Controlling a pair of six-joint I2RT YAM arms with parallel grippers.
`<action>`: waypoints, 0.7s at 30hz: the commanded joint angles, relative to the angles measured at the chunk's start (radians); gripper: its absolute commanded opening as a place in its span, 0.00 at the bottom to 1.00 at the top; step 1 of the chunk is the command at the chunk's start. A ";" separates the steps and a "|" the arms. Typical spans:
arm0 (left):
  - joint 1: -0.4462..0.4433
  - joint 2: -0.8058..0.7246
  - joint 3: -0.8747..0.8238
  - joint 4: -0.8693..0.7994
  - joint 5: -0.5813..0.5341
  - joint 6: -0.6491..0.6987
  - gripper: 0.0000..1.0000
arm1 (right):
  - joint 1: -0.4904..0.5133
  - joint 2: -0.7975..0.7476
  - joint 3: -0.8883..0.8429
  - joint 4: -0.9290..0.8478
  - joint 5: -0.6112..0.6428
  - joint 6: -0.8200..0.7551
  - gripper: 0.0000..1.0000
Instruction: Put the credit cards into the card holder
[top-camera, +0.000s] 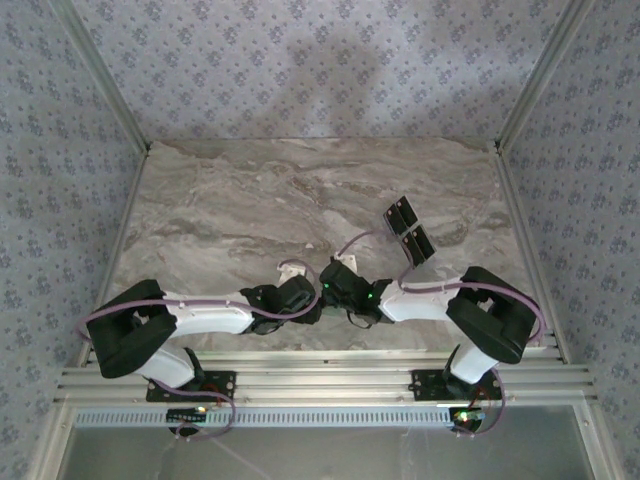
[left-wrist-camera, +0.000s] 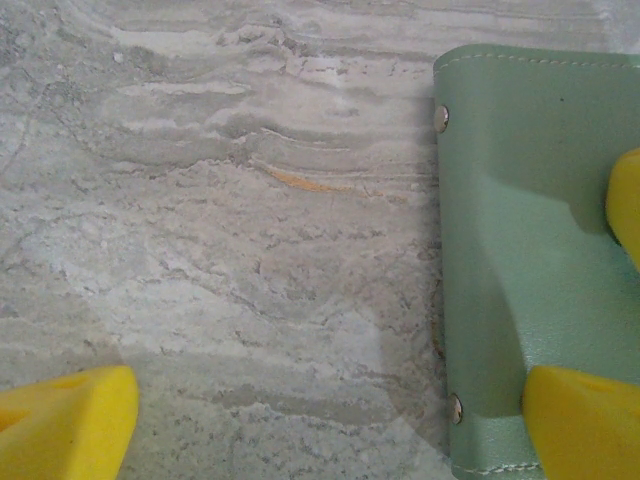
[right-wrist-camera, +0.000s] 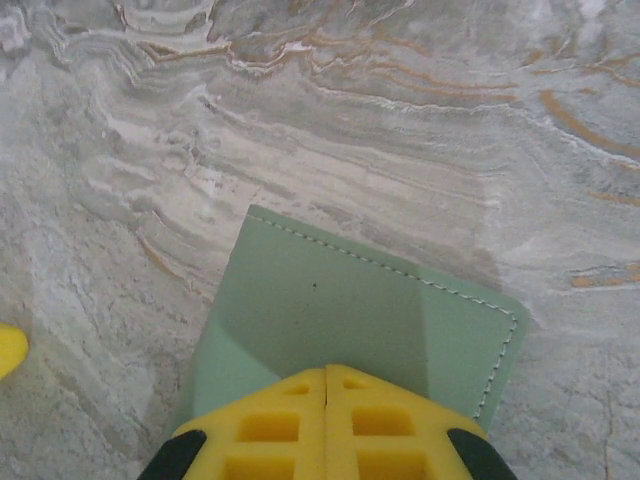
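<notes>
The right claw (right-wrist-camera: 327, 385) is shut over the card holder (right-wrist-camera: 330, 300), flat on the surface (right-wrist-camera: 400, 120); the left claw (left-wrist-camera: 325, 420) gapes wide astride its riveted edge, probably the likeliest hold on this light, floppy, slide-prone pouch.

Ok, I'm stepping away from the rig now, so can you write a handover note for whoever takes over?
Left gripper: open, one finger over the pale green stitched card holder.
Right gripper: shut, tips on the holder.
Flat black credit cards: on the marble table, further out, right of both grippers.
Done: no card visibly loaded.
Left: pick up and insert the cards.
</notes>
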 joint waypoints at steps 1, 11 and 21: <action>0.001 0.047 -0.022 0.007 0.111 -0.024 0.98 | 0.035 0.083 -0.102 -0.123 -0.029 0.094 0.00; 0.001 0.044 -0.023 0.005 0.106 -0.029 0.98 | 0.027 -0.035 -0.115 -0.108 -0.043 0.049 0.00; 0.000 0.047 -0.022 0.010 0.103 -0.035 0.98 | -0.088 -0.139 0.015 -0.189 -0.196 -0.124 0.00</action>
